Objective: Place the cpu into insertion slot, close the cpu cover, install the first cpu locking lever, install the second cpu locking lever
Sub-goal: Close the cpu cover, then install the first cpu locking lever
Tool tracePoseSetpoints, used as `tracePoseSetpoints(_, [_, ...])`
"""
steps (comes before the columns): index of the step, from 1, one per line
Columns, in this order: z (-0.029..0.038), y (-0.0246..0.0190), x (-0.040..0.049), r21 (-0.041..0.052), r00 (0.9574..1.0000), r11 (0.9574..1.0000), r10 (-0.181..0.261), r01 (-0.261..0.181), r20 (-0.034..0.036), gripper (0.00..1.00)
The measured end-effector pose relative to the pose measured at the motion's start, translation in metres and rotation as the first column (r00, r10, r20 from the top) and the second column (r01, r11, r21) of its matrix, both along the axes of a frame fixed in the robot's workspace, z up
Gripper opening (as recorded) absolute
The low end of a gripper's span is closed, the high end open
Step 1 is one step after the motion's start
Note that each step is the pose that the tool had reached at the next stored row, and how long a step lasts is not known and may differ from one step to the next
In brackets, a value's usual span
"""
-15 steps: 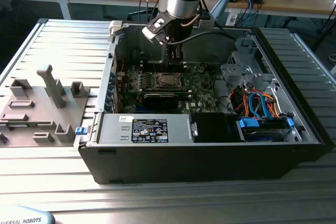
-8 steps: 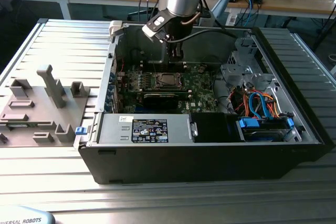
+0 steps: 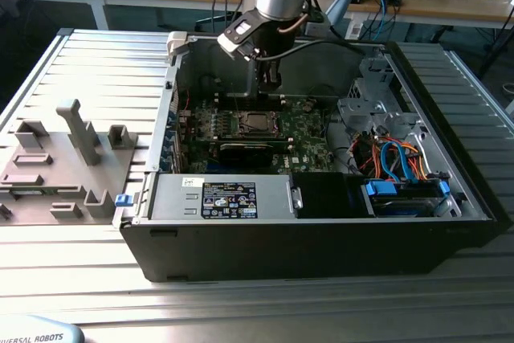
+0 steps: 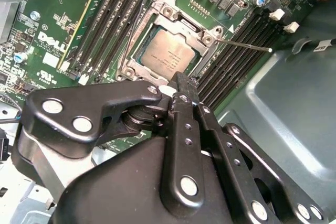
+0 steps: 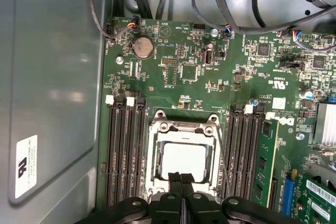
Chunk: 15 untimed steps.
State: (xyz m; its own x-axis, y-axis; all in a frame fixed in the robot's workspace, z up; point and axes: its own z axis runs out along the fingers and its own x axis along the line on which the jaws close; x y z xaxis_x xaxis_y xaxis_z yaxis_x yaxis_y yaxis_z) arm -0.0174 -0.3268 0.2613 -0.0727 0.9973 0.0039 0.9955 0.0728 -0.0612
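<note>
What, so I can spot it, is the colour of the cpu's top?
Silvery-grey metal; the cpu shows best in the second wrist view.

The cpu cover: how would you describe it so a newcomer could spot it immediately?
Inside the open computer case, look at the green motherboard. Near its middle, between two banks of long black memory slots, lies the cpu cover, a square silvery frame. Its large central cut-out, showing the cpu, sets it apart.

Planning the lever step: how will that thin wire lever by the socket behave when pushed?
The locking lever is thin wire, probably springy, not stiff. Smooth and narrow, it may slip off a pushing tip. One end meets the cpu cover, so it likely pivots.
</note>
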Motion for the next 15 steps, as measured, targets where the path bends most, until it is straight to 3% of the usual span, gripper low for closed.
tracePoseSetpoints(8, [0.0006, 0.0000, 0.0000, -0.0001, 1.0000, 1.0000, 0.009, -0.009, -0.0001, 0.11])
tracePoseSetpoints(15, [0.0006, 0.0000, 0.0000, -0.0001, 0.9970, 0.9970, 0.077, -0.077, 0.0000, 0.11])
